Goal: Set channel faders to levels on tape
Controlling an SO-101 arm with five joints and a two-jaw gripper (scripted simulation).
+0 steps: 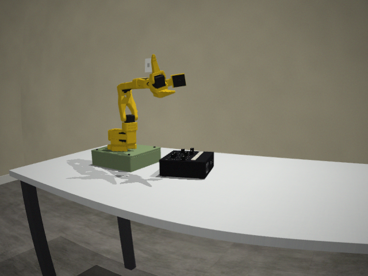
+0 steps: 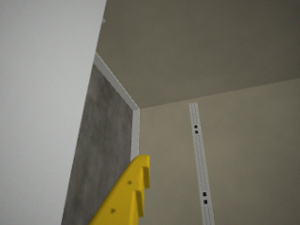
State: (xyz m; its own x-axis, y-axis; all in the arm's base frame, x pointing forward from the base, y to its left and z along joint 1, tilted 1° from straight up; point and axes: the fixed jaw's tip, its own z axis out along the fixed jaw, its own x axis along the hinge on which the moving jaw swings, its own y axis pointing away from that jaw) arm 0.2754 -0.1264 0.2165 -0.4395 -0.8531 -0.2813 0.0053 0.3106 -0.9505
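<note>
Lighting desk (image 1: 186,164): a black box-shaped console resting on the white tabletop (image 1: 252,196), just beside the green mounting block (image 1: 126,157) that carries the arm, on the side farther from the tabletop's left end. Top face carries several small black fader knobs (image 1: 187,150) standing proud of the panel, and a pale strip of tape (image 1: 197,156) running front to back near the right edge; any writing on the tape is too small to read, and the knob positions along their slots cannot be made out. Small pale marks show on the desk's right side wall, illegible. No brand names or labels readable anywhere. Yellow five-joint arm (image 1: 127,104): bolted to the green block, upper links raised, forearm reaching level toward the right, well above the desk. Tool (image 1: 158,77): spread to its widest, one jaw pointing straight up and the other angled down and right, nothing between them, well apart from the desk. A black square camera module (image 1: 179,80) sits at the wrist. Wrist view: one yellow ribbed jaw at the lower edge, with the tabletop's edge, grey floor (image 2: 98,155), a white skirting strip and a beige wall with a slotted white rail (image 2: 200,161) beyond.
</note>
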